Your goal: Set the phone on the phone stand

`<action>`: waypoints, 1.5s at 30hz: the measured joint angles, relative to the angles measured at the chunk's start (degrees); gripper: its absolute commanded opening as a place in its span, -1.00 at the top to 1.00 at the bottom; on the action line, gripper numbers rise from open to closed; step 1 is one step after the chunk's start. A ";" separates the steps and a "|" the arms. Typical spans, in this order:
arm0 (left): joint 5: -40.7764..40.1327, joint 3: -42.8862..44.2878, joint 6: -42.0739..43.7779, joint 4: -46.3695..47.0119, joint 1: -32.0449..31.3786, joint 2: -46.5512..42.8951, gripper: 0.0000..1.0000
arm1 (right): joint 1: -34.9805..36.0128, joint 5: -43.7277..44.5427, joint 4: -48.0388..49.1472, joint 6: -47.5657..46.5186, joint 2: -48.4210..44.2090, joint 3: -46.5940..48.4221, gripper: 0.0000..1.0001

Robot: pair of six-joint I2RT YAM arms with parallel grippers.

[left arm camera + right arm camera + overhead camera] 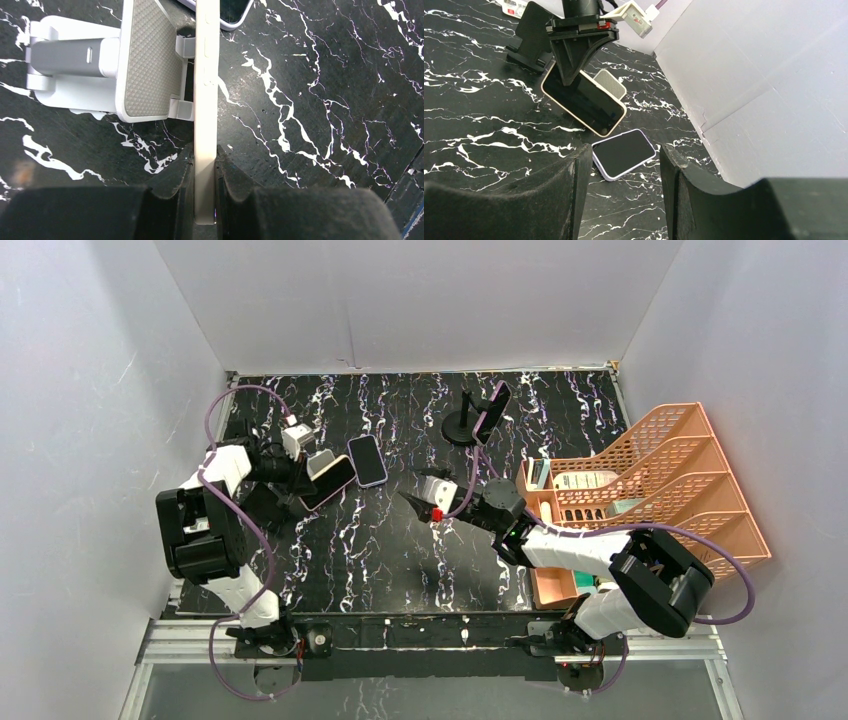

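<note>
My left gripper [303, 478] is shut on the bottom edge of a cream-edged phone [328, 483] and holds it tilted just above the table. In the left wrist view the phone [206, 90] stands edge-on between my fingers, right beside the white phone stand [148, 60] with its grey textured pad, close to the stand's small lips. The right wrist view shows the phone's dark screen [583, 101] with the stand's pad [610, 84] behind it. My right gripper [410, 502] is open and empty at mid table, pointing left.
A purple-cased phone [367, 460] lies flat, screen up, just right of the held phone; it also shows in the right wrist view [624, 152]. A black round-base stand [462, 426] carrying a dark phone stands at the back. An orange file rack [650, 480] fills the right side.
</note>
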 measured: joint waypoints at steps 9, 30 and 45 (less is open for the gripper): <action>0.02 1.95 1.44 -0.44 0.13 0.00 1.00 | 0.00 -0.02 -1.29 -0.35 1.29 0.00 -0.19; 1.42 10.14 4.15 -3.48 1.14 4.81 1.00 | 0.02 -0.20 -3.06 -1.70 4.13 0.02 -0.19; 2.43 10.60 3.50 -5.22 1.07 8.61 1.00 | 0.00 -0.20 -3.69 -1.88 4.44 0.04 -0.18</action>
